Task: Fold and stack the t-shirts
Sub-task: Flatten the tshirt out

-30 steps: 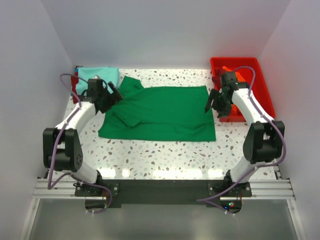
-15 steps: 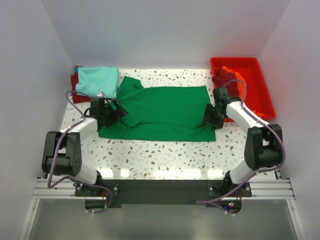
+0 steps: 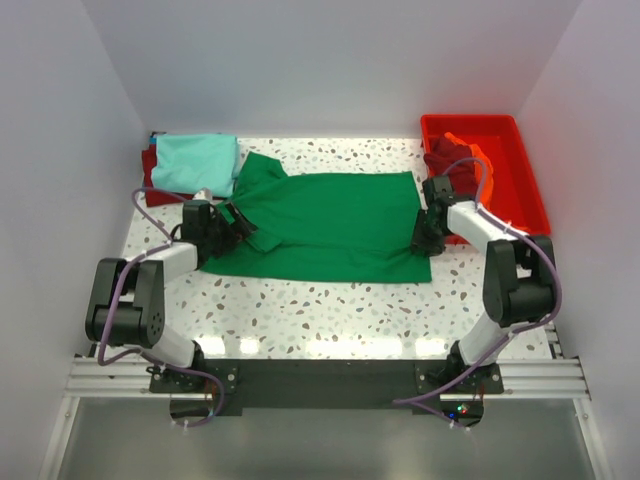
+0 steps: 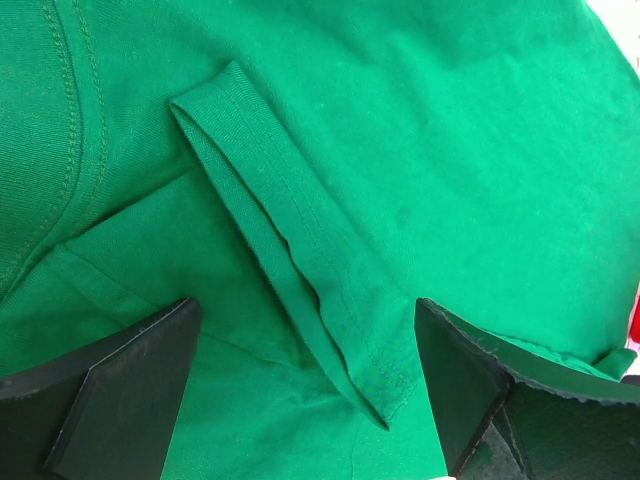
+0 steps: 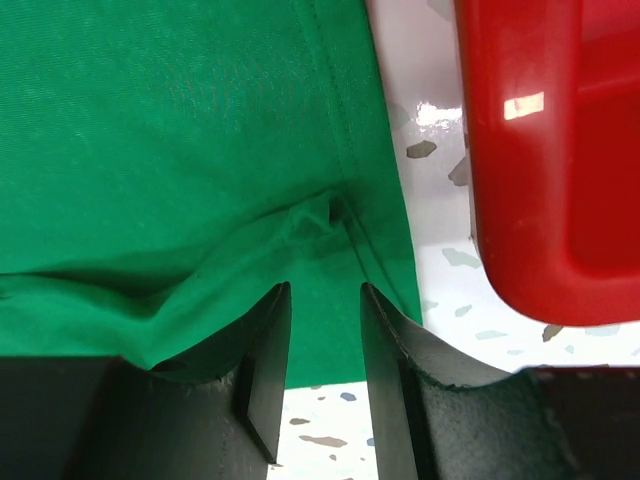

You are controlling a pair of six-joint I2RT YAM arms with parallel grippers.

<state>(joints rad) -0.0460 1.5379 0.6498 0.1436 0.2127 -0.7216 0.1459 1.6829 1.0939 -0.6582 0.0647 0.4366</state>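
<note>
While the green shirt [image 3: 330, 225] is lying flat on the table [image 3: 330, 300], left gripper [image 4: 305, 320] standing wide open astride its sleeve hem [image 4: 300, 270], right gripper [image 5: 325, 300] fingers sitting narrowly apart at its puckered edge beside the tray [image 5: 540, 150], grip there impossible to tell.

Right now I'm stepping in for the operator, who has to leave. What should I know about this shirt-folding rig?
Left claw: open, over the folded-in sleeve of the green t-shirt.
Right claw: jaws narrow at that shirt's bunched right hem; grip unclear.
Done: light teal t-shirt folded at far left, on dark red cloth.
Waiting: dark red and orange shirts in the red tray.
Left: fold the green one, stack it, then the tray's shirts.
</note>
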